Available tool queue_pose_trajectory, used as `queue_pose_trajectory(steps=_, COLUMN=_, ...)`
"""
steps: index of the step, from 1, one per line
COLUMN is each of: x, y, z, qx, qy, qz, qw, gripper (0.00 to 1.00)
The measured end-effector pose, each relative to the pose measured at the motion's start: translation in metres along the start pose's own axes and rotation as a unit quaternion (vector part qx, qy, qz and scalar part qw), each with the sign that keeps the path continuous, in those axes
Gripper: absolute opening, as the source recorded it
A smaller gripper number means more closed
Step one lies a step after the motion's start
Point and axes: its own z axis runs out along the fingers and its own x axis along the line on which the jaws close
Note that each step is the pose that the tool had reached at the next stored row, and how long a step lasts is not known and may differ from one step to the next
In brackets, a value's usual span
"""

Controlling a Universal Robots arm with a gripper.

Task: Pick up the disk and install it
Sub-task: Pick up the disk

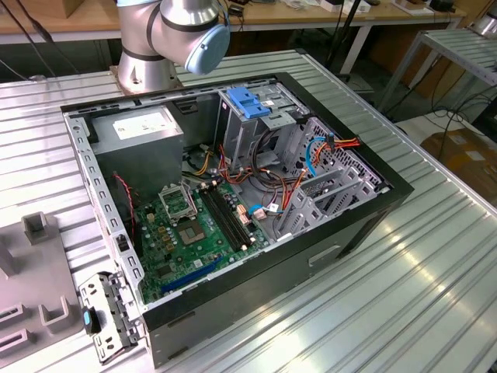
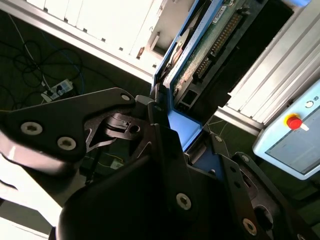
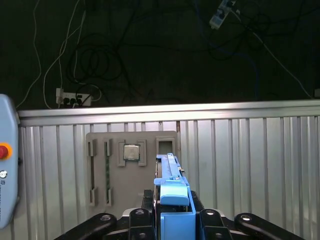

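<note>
The pincer (image 3: pixel 173 222) is clamped on the disk (image 3: pixel 172 192), holding it on edge above the ribbed bench (image 3: pixel 250 150). A grey tray (image 3: pixel 125 185) carrying a chip (image 3: pixel 131 151) lies just beyond. In the exterior view the open computer case (image 1: pixel 365 210) sits on the bench, with cables (image 1: pixel 287 186) crowding beside its drive cage (image 1: pixel 248 140).

From above, my exterior camera faces the open black computer case (image 1: pixel 233 311); both wrist cameras ride close behind my gripper (image 3: pixel 172 226), sharing the blue-railed disk (image 3: pixel 172 192) (image 2: pixel 210 45)
</note>
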Motion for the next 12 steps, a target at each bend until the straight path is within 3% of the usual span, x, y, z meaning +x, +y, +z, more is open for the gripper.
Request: queue_pose_trajectory(steps=12, x=0.0004, y=0.0000, z=-0.0145, qx=0.0000, qy=0.0000, qz=0.000, qw=1.00000, gripper=0.37)
